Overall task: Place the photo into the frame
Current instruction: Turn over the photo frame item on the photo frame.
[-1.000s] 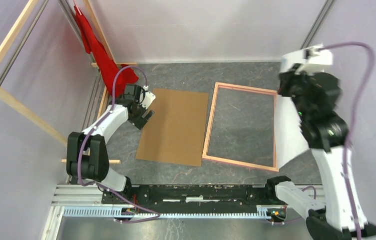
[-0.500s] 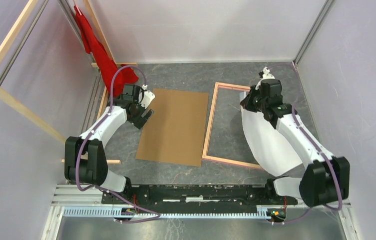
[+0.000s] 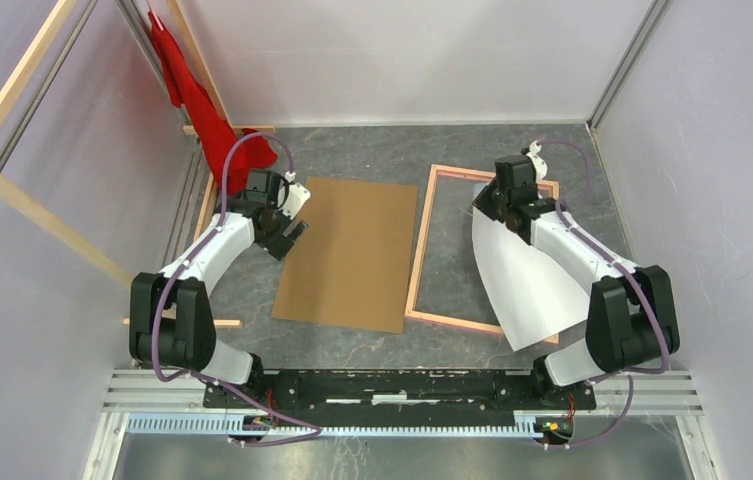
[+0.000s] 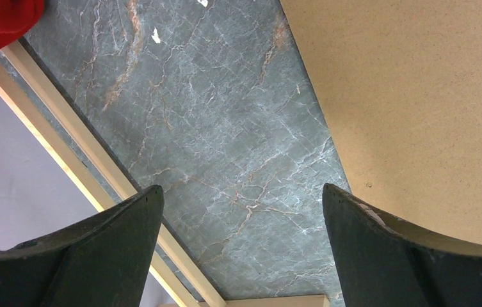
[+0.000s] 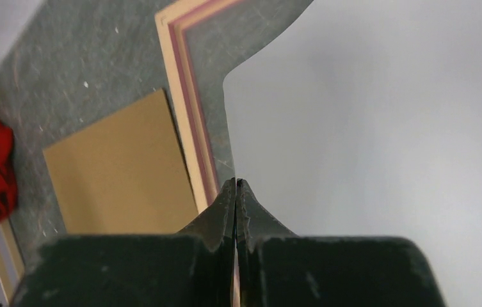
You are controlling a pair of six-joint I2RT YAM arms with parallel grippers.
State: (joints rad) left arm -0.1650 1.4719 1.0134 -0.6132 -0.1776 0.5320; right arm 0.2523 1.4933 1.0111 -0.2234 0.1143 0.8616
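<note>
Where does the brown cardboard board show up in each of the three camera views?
Top external: the cardboard board lies flat at centre, left of the frame.
Left wrist: the cardboard board fills the upper right.
Right wrist: the cardboard board sits lower left, beside the frame rail.
Shared landmark: the red cloth, upper left in the top and left wrist views, at the left edge in the right wrist view.
</note>
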